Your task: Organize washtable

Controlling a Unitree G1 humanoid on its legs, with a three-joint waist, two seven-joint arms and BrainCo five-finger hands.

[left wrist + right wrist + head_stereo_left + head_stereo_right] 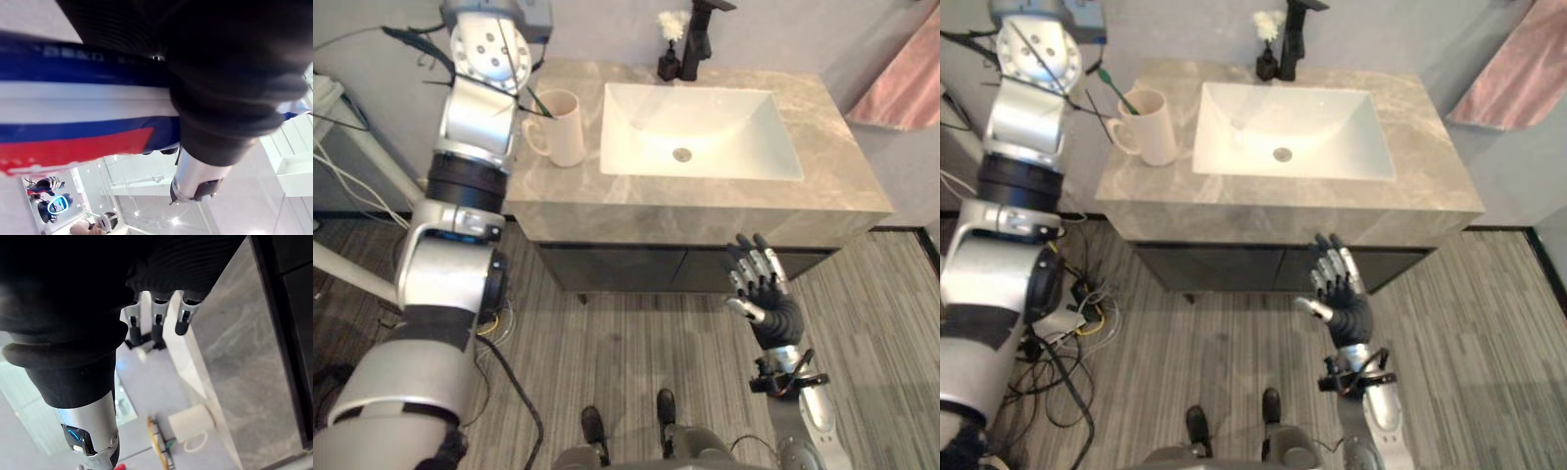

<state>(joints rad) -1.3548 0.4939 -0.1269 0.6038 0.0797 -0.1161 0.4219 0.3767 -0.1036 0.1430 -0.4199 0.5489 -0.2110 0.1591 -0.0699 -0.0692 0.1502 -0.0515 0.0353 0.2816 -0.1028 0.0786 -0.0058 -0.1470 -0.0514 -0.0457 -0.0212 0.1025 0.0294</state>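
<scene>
Marble washtable (705, 211) lies just ahead of the right hand (769, 299), whose fingers are spread and empty. The mug (566, 127) stands well ahead to its left. Opening reach or later in the job: unreadable from one moment. Left hand (195, 176): gripping a blue, white and red tube.

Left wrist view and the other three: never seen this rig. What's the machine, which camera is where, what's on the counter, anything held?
A two-armed humanoid robot. The two wide pictures come from a stereo camera on its head, looking down; the two close ones from a camera on each wrist. The washtable has a white sink, a black faucet, a dark flower vase, and a cream mug holding a green toothbrush. The right hand is open before the counter's front, holding nothing. The raised left hand holds a blue, white and red tube.
</scene>
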